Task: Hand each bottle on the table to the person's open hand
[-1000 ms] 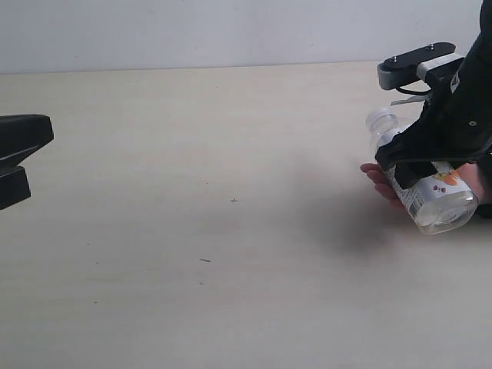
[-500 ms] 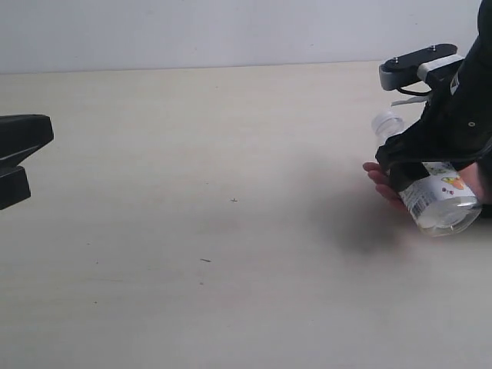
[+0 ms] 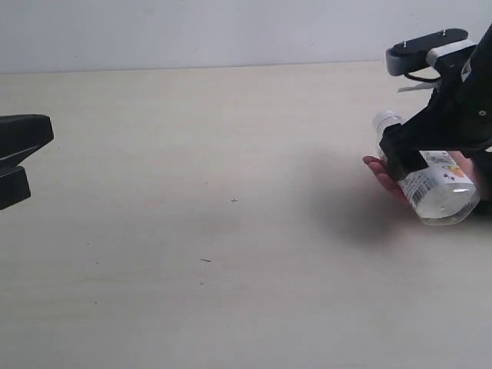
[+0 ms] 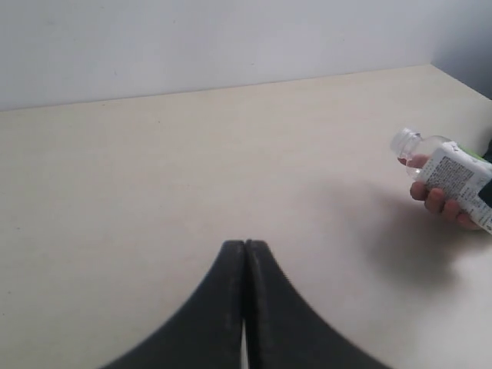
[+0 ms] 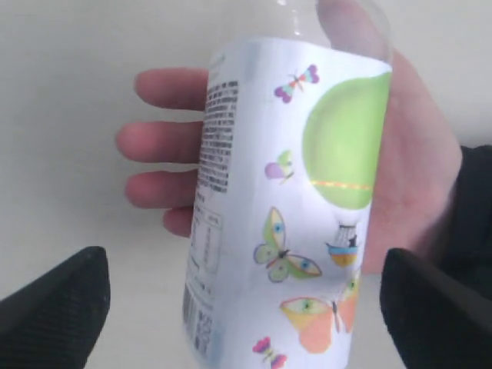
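- bench [image 3: 231,138]: showing bare in all three views, with no other bottles on it. I'm reading this as the last handover.
- right claw [image 5: 246,315]: sitting at 3 o'clock in the exterior view, jaws spread wide. A second ago they were pinching the bottle [image 3: 440,191], so release is happening now, and the claw is lifting slightly.
- left claw [image 4: 244,254]: parking at 9 o'clock, jaws pressed together, carrying nothing.
- bottle: lying tilted at 3 o'clock with its cap [image 4: 401,141] pointing toward 10 o'clock, barely shifting since the jaws let go.
- person's open hand [image 3: 382,175]: taking the bottle's weight, palm up underneath it.
- views: the right wrist view is showing clear gaps between both jaws and the label [image 5: 307,154]; the exterior view is hiding that behind the arm. The left wrist view is showing the fingers curling under the bottle.
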Available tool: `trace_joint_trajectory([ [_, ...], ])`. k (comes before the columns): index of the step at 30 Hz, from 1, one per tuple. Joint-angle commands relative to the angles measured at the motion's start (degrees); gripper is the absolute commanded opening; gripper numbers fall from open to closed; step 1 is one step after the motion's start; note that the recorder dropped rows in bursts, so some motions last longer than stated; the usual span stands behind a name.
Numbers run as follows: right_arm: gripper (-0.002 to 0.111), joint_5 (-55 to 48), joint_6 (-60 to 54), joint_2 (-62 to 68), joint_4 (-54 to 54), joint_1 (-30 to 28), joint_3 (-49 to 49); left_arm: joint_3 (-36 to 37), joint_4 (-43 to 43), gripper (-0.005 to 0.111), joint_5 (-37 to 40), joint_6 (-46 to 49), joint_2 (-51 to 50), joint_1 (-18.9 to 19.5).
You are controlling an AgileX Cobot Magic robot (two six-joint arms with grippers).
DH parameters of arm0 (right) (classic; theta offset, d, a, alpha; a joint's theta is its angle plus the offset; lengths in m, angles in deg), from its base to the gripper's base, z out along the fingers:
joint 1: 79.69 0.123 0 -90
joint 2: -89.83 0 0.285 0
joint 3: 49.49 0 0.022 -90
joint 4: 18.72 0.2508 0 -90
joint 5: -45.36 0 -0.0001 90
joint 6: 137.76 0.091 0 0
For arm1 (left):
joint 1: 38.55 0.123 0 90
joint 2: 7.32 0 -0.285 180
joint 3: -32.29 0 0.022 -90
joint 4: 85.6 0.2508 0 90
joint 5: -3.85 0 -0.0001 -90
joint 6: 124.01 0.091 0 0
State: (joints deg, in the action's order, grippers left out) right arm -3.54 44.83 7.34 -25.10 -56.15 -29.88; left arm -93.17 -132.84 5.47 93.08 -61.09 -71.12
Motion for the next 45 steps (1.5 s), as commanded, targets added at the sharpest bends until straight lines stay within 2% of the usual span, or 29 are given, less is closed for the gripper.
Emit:
trace_joint_trajectory([
  [1,0.087,-0.76,-7.43,-7.03,7.98,0.16,-1.09,0.18,0.20,0.000,-0.05,0.24,0.35,0.09],
  [3,0.082,-0.76,-12.27,-10.30,14.84,0.16,-1.09,0.18,0.20,0.000,-0.05,0.24,0.35,0.09],
  [5,0.070,-1.05,-17.92,-13.80,22.82,0.16,-1.09,0.18,0.20,0.000,-0.05,0.24,0.35,0.09],
  [8,0.040,-1.05,-23.59,-18.40,32.59,0.16,-0.16,0.18,0.20,0.000,-0.05,0.24,0.35,0.09],
  [12,0.000,-1.27,-32.03,-25.40,40.44,0.16,4.59,0.18,0.20,0.000,-0.05,0.24,0.35,0.09],
  [18,0.000,3.97,-34.41,-37.27,44.85,0.16,12.01,0.18,0.20,0.000,-0.05,0.24,0.35,0.09],
  [24,0.000,2.42,-34.41,-42.35,46.78,0.16,12.06,0.18,0.20,0.000,-0.05,0.24,0.35,0.09],
  [45,0.000,2.30,-34.02,-41.80,46.45,0.16,12.06,0.18,0.20,0.000,-0.05,0.12,0.35,0.09],
])
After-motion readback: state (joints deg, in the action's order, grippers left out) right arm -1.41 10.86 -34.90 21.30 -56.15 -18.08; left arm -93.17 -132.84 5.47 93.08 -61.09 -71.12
